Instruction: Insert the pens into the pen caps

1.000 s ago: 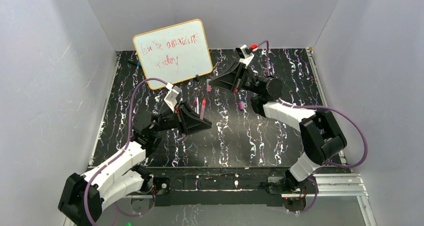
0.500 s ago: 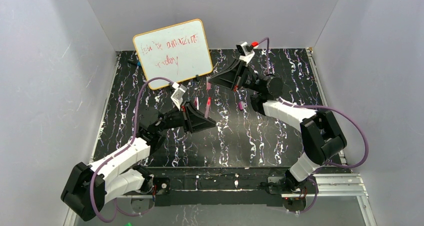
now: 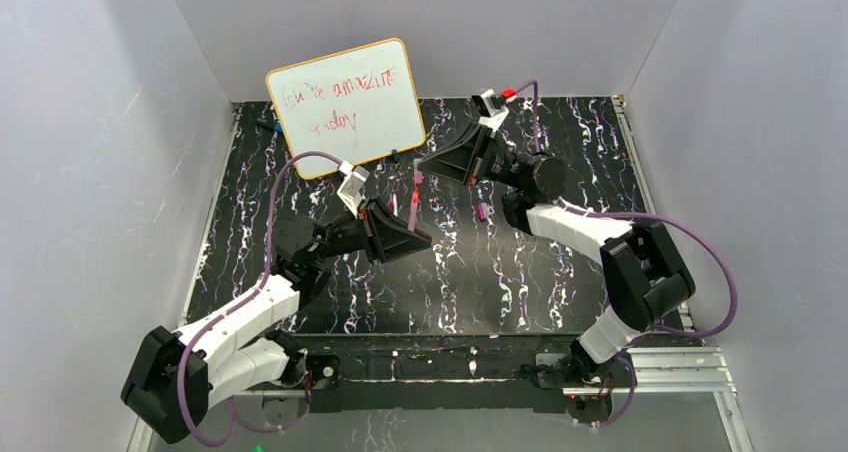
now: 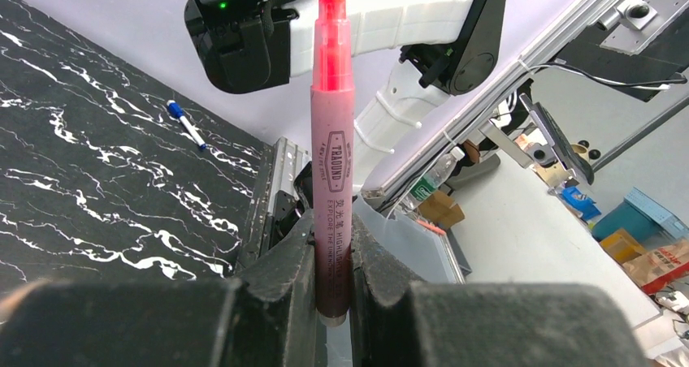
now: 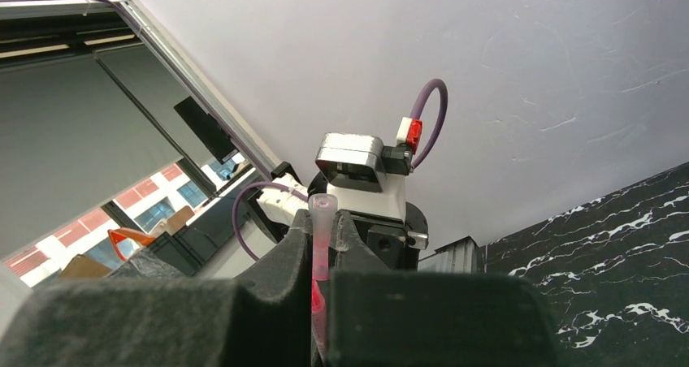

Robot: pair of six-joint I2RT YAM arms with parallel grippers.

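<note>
Between your left gripper's (image 4: 332,252) jaws: pink-red pen (image 4: 333,131) clamped at lower end, upright, tip up. Your right gripper (image 5: 322,226) pinches pen cap (image 5: 322,210), mouth poking out. Both arms reach over table (image 3: 500,272), wrists facing, pen and cap near.

2 pens (image 4: 333,180), 1 marker, 2 caps (image 3: 481,212), 1 whiteboard (image 3: 345,102)

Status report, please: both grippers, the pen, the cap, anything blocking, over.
Left gripper shut on pink pen, tip out. Right gripper shut on pen cap. Pen aimed at cap, not yet in. Nothing seen between them.
</note>
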